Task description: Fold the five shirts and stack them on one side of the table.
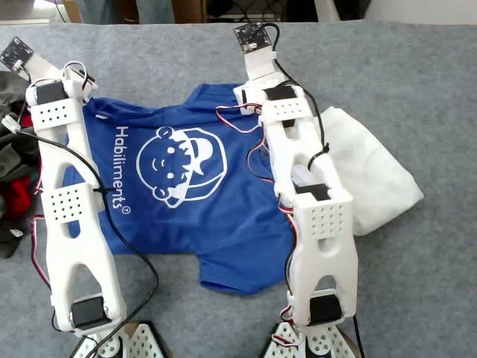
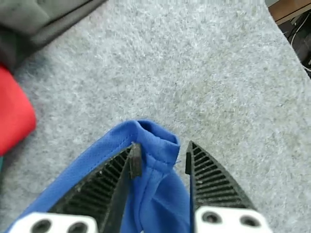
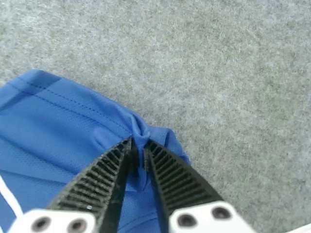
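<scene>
Right gripper (image 3: 138,145): pinched tight on a bunched corner of the blue shirt (image 3: 58,126), cloth puckered between the tips.
Left gripper (image 2: 160,158): narrowly parted, straddling a rolled hem of the same shirt; one finger (image 2: 133,160) touching the cloth, the other just clear of it.
Blue shirt (image 1: 223,216): spread print-up mid-table, running under both arms.
White shirt (image 1: 373,179): loosely folded, just beside the right arm.
Heap of garments (image 1: 15,164): red, grey and dark, at the left edge beside the left arm.
Grey table cover (image 1: 417,74): under everything.
</scene>
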